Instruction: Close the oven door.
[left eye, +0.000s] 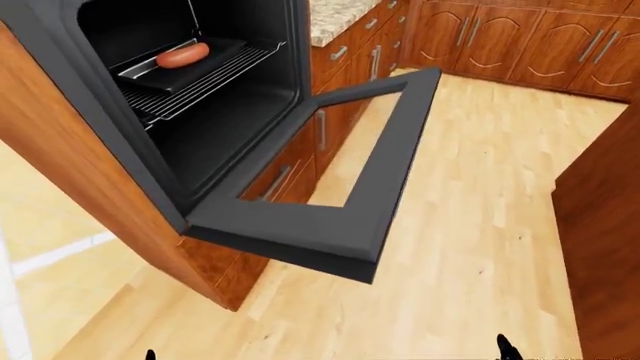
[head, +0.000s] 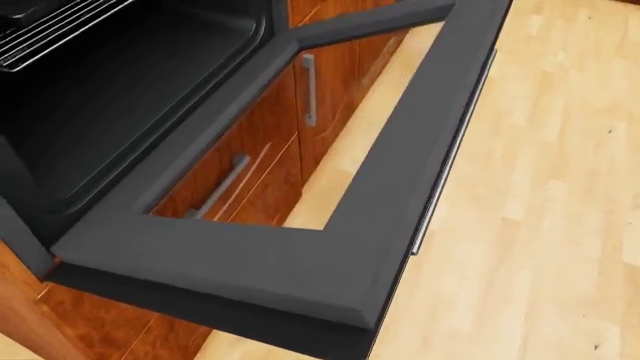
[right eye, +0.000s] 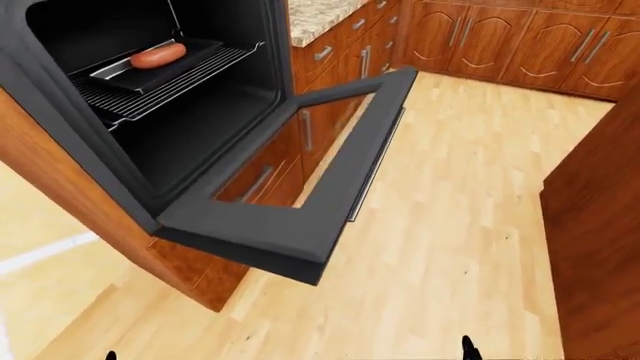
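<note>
I see the oven door (right eye: 300, 202) hanging fully open, its handle (right eye: 376, 166) reachable (sausage (left eye: 183, 55) inside); my hands' state I cannot tell.

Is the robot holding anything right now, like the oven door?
Nothing is held. The oven door hangs open, untouched; only dark tips of the hands show at the eye views' bottom edge, clear of the door.

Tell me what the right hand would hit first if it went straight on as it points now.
Only a dark tip of the right hand shows at the left-eye view's bottom edge. Pointing up-picture, its way looks free over the wooden floor; the oven door lies further left. Depth is unclear.
</note>
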